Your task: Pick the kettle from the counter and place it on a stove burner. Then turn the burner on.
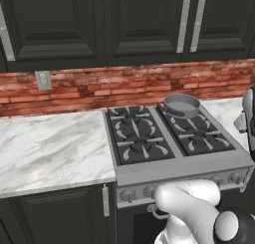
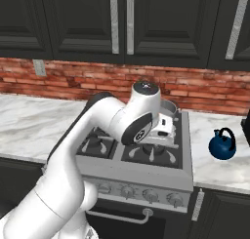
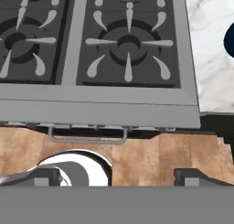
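Currently the kettle (image 2: 222, 145) sits upright on the counter (image 2: 219, 169) to the right of the cooktop (image 2: 188, 150), near the counter's front edge and well apart from the arm; its black arched handle rises above the blue body. In the hand view only a dark blue sliver of it (image 3: 229, 42) shows at the right edge, over the white marble.

The gripper (image 3: 122, 176) hangs above the front edge of the cooktop, released, its two dark fingertips (image 3: 45, 177) spread wide with nothing between them. Below it in the hand view lie the front right stove burner (image 3: 129, 45) under its light grey grate prongs, the grey steel front lip of the cooktop, the oven handle (image 3: 87, 136) and a brown tiled floor (image 3: 151, 159).

A grey metal pan (image 1: 182, 105) rests on the rear right burner, close to the back edge of the cooktop and the red brick wall (image 1: 99, 88). The control knobs (image 2: 149, 195) line the stove's front panel. Left of the cooktop the marble runs on toward the left edge of the left base view, and dark upper cabinets (image 2: 122, 23) with pale handles hang above the brick
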Robot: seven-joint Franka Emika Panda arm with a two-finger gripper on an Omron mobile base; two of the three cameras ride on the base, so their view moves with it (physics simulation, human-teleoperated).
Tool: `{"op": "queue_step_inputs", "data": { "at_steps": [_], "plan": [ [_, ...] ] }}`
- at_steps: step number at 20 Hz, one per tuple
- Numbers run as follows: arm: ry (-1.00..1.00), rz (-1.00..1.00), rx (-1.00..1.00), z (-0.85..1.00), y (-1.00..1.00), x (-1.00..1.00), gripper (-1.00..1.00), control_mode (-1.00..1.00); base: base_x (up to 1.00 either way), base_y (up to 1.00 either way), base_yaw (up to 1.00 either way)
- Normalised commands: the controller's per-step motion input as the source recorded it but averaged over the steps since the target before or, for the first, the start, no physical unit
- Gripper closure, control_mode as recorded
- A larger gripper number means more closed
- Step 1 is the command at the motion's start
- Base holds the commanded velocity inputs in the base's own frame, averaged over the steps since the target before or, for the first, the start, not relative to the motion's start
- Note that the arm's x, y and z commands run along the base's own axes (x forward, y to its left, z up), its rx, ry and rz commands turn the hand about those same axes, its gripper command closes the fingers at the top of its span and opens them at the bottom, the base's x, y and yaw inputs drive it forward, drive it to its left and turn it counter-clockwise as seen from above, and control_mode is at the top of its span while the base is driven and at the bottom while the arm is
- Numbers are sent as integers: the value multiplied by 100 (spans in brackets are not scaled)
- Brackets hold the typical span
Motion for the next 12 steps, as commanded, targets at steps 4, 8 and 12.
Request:
{"op": "queue_step_inputs", "data": {
  "at_steps": [4,8,12],
  "plan": [
    [0,0,0,-20,-81,-3,-100,-100,0,0,0],
    [0,-1,0,-17,-75,0,-100,-100,0,0,0],
    [0,-6,0,-14,-67,0,-100,-100,0,0,0]
  ]
}}
